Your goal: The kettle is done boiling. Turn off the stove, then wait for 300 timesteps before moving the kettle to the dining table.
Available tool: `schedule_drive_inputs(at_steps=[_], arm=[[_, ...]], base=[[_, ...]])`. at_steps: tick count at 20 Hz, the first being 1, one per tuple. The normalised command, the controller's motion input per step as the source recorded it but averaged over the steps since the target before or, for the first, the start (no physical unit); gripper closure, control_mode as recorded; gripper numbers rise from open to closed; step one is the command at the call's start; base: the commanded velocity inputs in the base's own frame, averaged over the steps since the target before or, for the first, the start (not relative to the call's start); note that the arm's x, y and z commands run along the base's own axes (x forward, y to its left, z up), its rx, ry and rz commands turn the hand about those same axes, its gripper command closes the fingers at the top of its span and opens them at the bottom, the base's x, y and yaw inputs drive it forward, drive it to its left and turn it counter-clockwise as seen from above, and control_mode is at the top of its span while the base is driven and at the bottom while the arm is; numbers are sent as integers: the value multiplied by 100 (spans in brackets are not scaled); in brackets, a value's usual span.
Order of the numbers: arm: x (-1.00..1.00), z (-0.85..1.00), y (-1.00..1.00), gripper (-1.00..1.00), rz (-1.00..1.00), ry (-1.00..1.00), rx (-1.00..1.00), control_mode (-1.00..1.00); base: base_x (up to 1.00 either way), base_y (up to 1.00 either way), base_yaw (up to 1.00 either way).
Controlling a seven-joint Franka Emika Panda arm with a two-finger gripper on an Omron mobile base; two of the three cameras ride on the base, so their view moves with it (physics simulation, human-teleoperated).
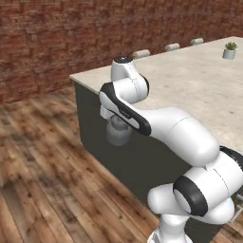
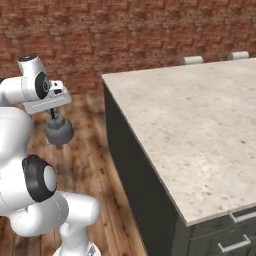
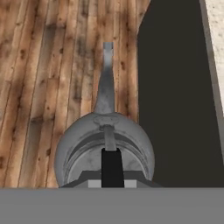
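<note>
The dull-grey kettle [image 1: 118, 134] hangs in the air over the wooden floor, just off the dark side of the dining table [image 1: 190, 90]. My gripper [image 2: 52, 114] is shut on its thin dark handle from above. In the hand view the kettle [image 3: 107, 144] sits directly under the gripper [image 3: 112, 165], its spout pointing up the frame, with the dining table's dark side [image 3: 175, 87] to the right. From the right base view the kettle [image 2: 59, 131] is left of the dining table [image 2: 190, 115] and below its top. The stove is out of view.
A small potted plant [image 1: 229, 50] stands at the far corner of the table top. Stool tops [image 1: 141, 53] [image 2: 192, 60] line its far edge. A brick wall [image 2: 125, 35] closes the back. Drawer fronts [image 2: 240, 216] show at the table's near end.
</note>
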Motion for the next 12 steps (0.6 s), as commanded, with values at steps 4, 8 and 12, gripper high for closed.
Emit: schedule_drive_inputs(at_steps=[4, 8, 12], arm=[[0, 0, 0, 100, 0, 0, 0, 100], [0, 0, 0, 100, 0, 0, 0, 100], [0, 0, 0, 100, 0, 0, 0, 100]], base=[[70, 81, -38], [66, 82, -37], [66, 83, -36]])
